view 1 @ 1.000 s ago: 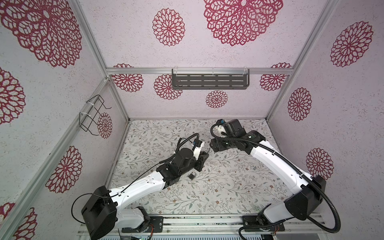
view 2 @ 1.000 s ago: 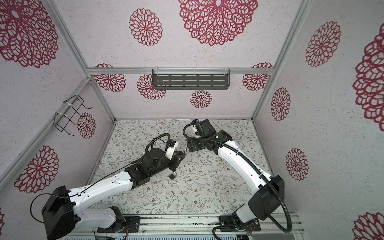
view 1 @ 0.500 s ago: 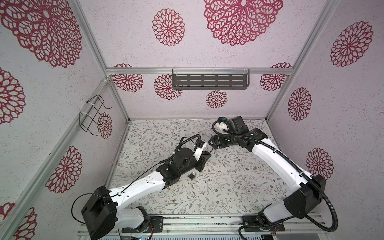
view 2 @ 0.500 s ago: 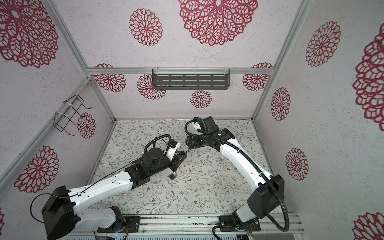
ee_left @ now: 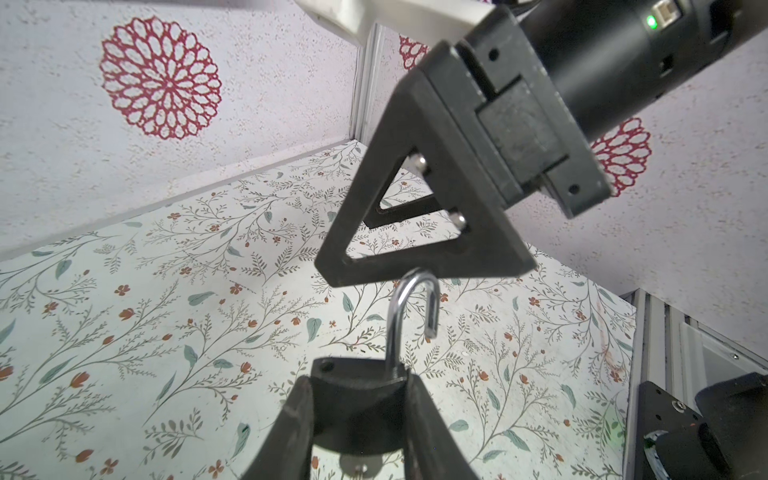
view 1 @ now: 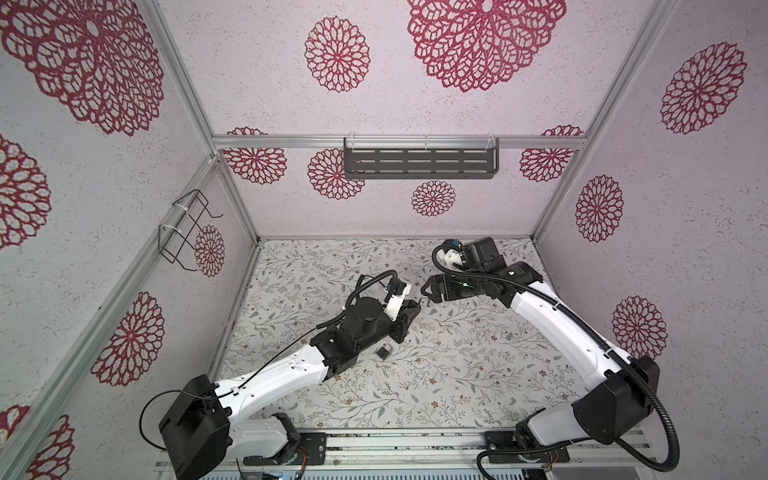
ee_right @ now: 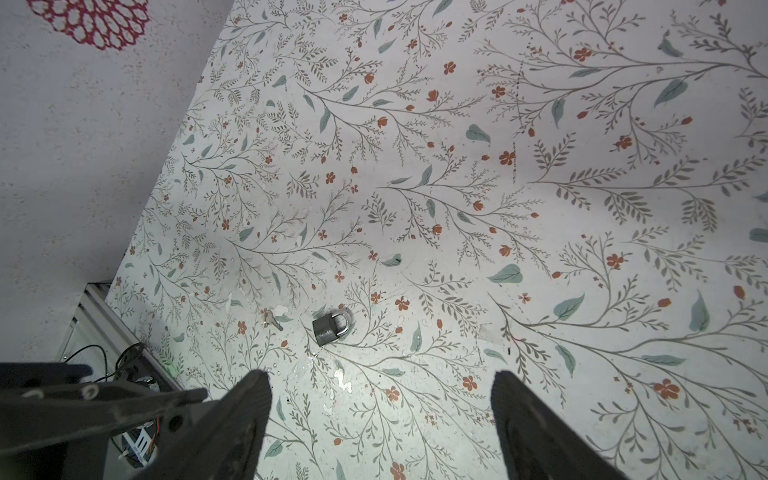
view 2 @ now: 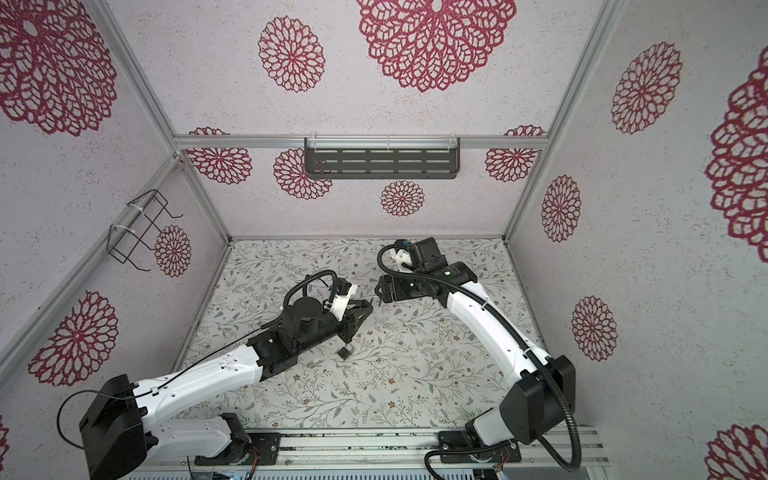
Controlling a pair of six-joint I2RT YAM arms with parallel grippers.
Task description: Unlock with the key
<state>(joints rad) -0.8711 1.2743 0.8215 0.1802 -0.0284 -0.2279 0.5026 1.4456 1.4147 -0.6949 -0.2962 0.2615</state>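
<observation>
Grey metal low on the flowered table [view 1: 478, 365]: loose lock [view 1: 383, 352], flat, shackle closed, below the left pincer [view 1: 409, 309] and a little back from its tip, toward the arm bases. Same place in both top views [view 2: 346, 351]. Well apart from both pincers, touched by neither.

In the right wrist view, out past the right pincer's fingertips: the same loose lock [ee_right: 332, 326], and near it a small silver key [ee_right: 272, 320], also flat on the table, apart from the lock. Not made out in the top views.

Left pincer: raised off the table, aimed at the right pincer, jaws narrow and clamped on the dark body of the held lock [ee_left: 353, 395]. Fingers [ee_left: 291, 432] on either side of that body in the left wrist view. Silver shackle [ee_left: 411, 316] swung open: one leg seated in the body, the free end hanging clear beside it. Bend of the shackle out beyond the left fingertips, in the small gap between the two pincers, as seen in both top views [view 1: 424, 300] [view 2: 375, 300].

Right pincer [view 1: 430, 291]: also off the table, facing the left pincer nearly tip to tip, jaws wide, nothing between them in the right wrist view [ee_right: 380, 415], only the table with the loose lock and key beyond. One triangular finger [ee_left: 415, 241] right at the top of the shackle's bend; touching or just clear, cannot tell.
</observation>
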